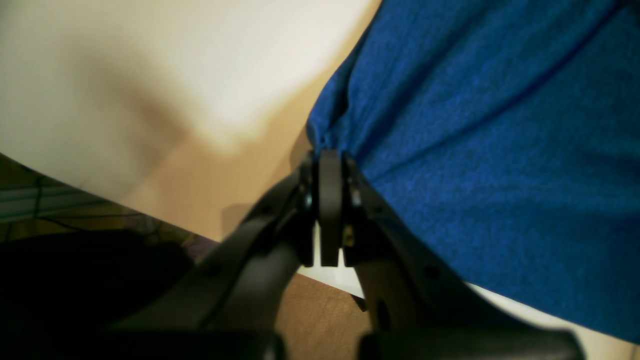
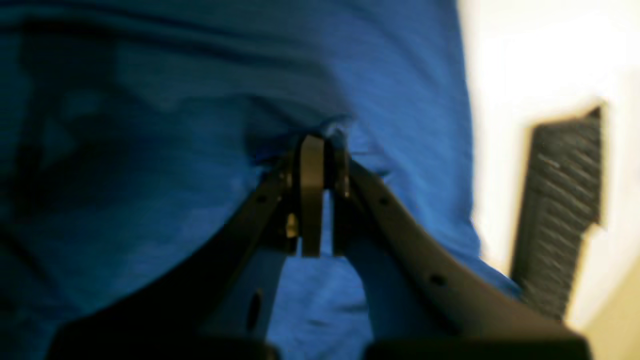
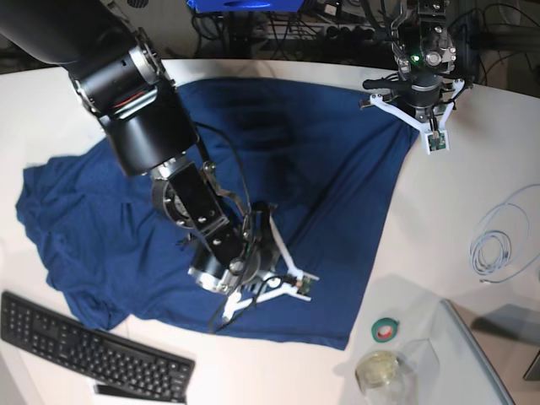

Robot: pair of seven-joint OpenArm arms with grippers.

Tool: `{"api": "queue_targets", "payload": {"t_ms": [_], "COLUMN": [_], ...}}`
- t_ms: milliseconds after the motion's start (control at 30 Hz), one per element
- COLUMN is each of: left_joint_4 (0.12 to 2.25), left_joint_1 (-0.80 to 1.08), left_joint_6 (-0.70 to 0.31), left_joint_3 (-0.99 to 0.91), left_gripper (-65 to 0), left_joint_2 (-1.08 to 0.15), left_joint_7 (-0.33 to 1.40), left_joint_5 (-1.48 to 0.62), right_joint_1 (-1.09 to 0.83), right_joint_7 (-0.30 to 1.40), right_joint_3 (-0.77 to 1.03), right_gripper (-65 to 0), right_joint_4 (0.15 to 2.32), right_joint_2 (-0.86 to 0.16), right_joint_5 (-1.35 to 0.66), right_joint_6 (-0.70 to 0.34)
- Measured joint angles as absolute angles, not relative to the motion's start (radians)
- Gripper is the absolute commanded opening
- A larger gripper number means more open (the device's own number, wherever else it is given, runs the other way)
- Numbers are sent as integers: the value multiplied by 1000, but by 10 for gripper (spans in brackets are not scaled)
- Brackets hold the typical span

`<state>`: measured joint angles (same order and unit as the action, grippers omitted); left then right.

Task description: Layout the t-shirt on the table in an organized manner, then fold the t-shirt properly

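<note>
The dark blue t-shirt (image 3: 287,160) lies spread and creased over the white table (image 3: 472,194). At the shirt's far right corner my left gripper (image 3: 413,114) points down; the left wrist view shows that gripper (image 1: 327,157) shut on the t-shirt's (image 1: 475,150) bunched edge above the table (image 1: 150,65). My right gripper (image 3: 253,291) is low over the shirt's near middle. In the right wrist view it (image 2: 322,142) is shut on a pinch of the t-shirt (image 2: 175,125).
A black keyboard (image 3: 93,350) sits at the near left edge, also seen as the keyboard (image 2: 560,210) beside the shirt. On the right are a coiled white cable (image 3: 506,240), a green tape roll (image 3: 386,329), a glass jar (image 3: 380,371) and a clear panel (image 3: 481,363).
</note>
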<state>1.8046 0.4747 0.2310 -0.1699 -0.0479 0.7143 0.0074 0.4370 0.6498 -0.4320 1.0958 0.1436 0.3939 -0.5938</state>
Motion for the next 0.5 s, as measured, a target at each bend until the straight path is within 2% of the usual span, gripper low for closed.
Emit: {"api": "queue_targets", "payload": {"t_ms": [67,167,233,267,300,367,433,500], "left_joint_4": [1805,1805,1805,1805,1804,1804,1805,1805], "left_joint_1": [475,474,475,476,474,474,474,475], "left_joint_6": [231,231,228,228,230,232,231,227], "left_joint_3": [-170,-169,-169,-170,-170,-173,-179,-179], "left_gripper": [-650,-650,-650,-650,-650,-650,-650,-650], "left_joint_2": [-47,-33,-32,-35,-39,-41,-35,-33], "left_joint_7": [714,715,714,714,714,714,715,714], "left_joint_5": [8,14,10,14,16,19,18,14], "right_joint_1": [440,456,445,430,421,408,387,337], "right_joint_7": [637,672,756,791,834,928,989,988], "right_joint_3": [-432,-440,-352,-256,-146,97,285,356], "right_gripper": [-498,-239,-113,-101,-120,-212,-308,-342], "right_joint_4": [1084,1120,1193,1248,1303,1401,1448,1446], "right_joint_2": [143,134,146,152,152,135,107,80], "right_joint_5": [360,299,286,278,268,298,358,410], "right_joint_6": [-594,-592,-595,-598,-600,-580,-440,-328]}}
